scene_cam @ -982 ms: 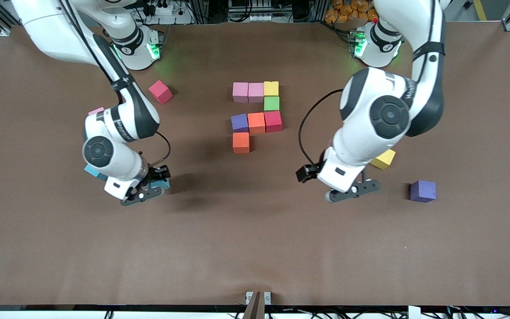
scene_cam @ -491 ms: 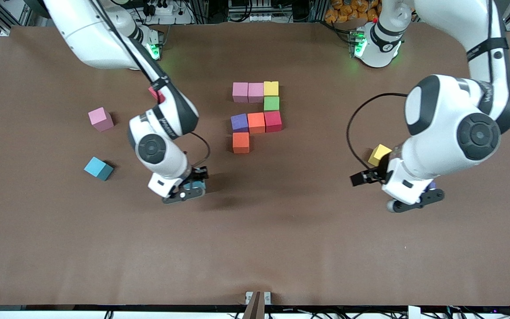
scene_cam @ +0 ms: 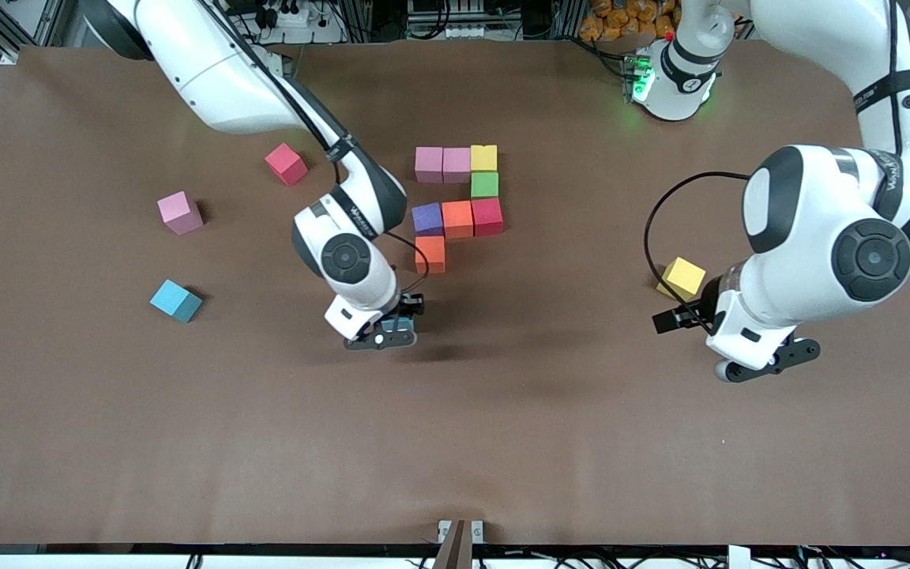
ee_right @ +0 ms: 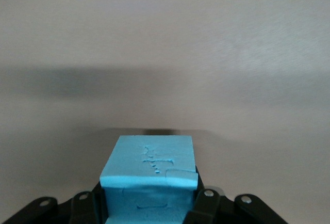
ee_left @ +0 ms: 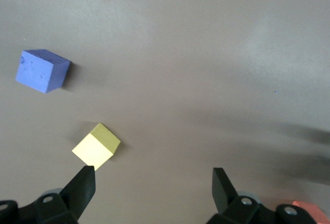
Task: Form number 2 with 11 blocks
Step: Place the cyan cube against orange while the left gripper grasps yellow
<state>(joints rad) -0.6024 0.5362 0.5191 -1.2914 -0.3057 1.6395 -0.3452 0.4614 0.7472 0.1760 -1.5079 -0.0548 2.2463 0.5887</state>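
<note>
Holding a teal block [ee_right: 149,175] in your right claw [scene_cam: 381,332], over bare bench [scene_cam: 455,442] below the half-built number 2 [scene_cam: 459,207]. Foam looks light, soft, dentable, so squeeze flat opposite faces at mid-height. Left claw [scene_cam: 767,361] hangs wide and empty near the yellow block [scene_cam: 682,277], on the move.

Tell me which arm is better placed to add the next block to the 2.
Right. The right gripper is shut on a teal-blue block over bare table close to the lower orange block of the figure. The left gripper is open and empty near the loose yellow block.
</note>
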